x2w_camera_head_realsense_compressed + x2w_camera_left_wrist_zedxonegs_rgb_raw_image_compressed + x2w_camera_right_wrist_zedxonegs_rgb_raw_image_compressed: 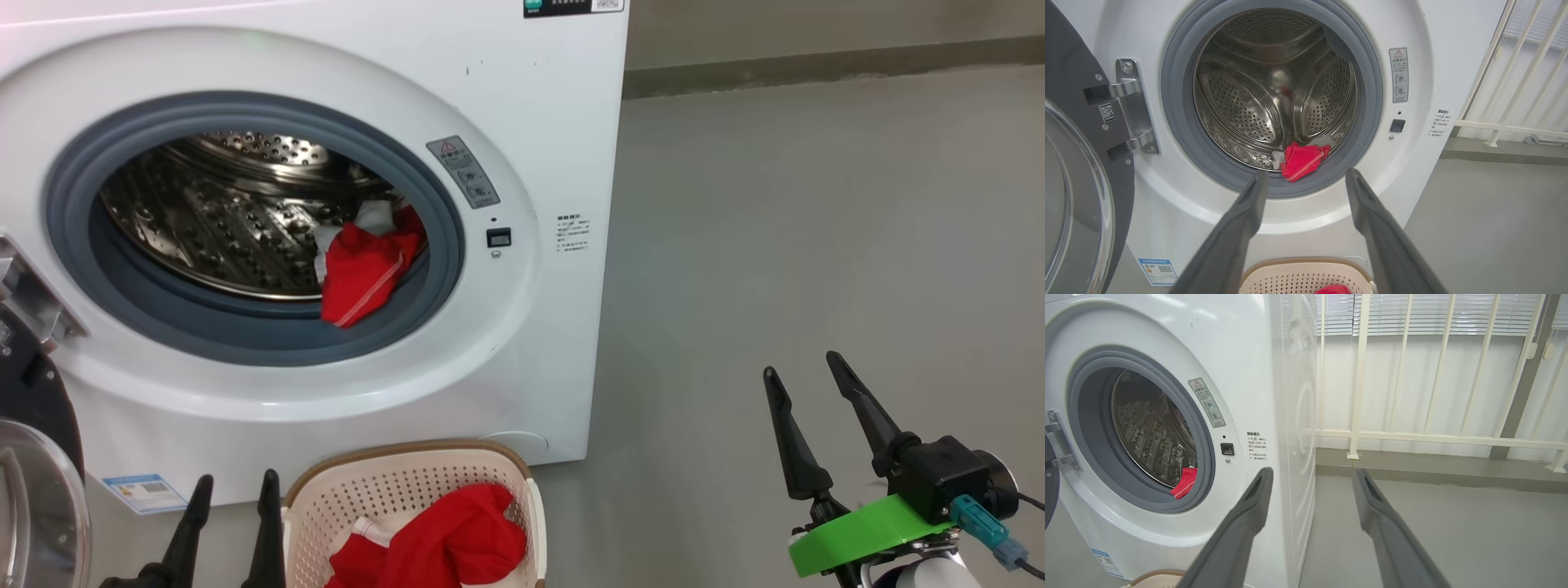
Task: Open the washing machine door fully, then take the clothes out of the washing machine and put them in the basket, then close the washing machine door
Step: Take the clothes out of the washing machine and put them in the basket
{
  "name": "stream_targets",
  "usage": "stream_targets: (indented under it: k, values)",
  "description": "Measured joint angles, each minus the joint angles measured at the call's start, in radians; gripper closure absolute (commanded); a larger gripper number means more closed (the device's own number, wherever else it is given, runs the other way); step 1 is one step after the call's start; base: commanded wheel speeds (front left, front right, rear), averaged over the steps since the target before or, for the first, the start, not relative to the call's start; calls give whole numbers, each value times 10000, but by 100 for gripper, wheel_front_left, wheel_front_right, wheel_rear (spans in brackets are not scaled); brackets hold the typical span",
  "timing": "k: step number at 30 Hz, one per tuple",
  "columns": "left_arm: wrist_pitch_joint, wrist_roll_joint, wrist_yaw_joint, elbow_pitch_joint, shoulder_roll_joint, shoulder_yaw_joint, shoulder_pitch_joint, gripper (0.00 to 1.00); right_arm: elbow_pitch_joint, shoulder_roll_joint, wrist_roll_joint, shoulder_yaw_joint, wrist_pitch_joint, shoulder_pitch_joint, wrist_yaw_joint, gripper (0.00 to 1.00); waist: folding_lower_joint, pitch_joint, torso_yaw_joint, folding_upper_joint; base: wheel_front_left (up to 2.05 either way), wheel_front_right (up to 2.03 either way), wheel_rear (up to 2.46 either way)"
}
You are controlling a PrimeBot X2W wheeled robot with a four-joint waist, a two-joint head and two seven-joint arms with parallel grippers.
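The washing machine (531, 122) stands with its door (33, 490) swung open at the far left. A red garment with white trim and a white-grey piece, the clothes (363, 265), lie at the drum's front lip on the grey ring, also seen as clothes (1300, 160). The basket (392, 454) sits on the floor below the opening with another red garment (441, 543) inside. My left gripper (235, 482) is open and empty just left of the basket, pointing at the drum. My right gripper (801, 366) is open and empty over the floor to the machine's right.
Grey floor (816, 245) stretches to the right of the machine. A white railing (1412, 375) with blinds behind it runs along the far wall. The door hinge (1133, 110) juts out left of the opening.
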State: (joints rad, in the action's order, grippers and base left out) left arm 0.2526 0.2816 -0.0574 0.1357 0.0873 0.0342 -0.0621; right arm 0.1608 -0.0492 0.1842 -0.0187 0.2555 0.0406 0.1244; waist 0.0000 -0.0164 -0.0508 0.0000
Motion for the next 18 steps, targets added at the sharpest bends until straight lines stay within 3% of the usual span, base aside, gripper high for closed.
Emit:
stream_targets:
  k: [7,18]
  values:
    - [-17,75,54,29,4,-15,209,0,-56,0,-15,-19,0,5,0,0,0,320,64,0,0,0,0]
    - [-48,399,-113,721,242,-127,2245,0,-215,2,-102,-169,0,436,0,0,-1,1263,328,0,0,0,0]
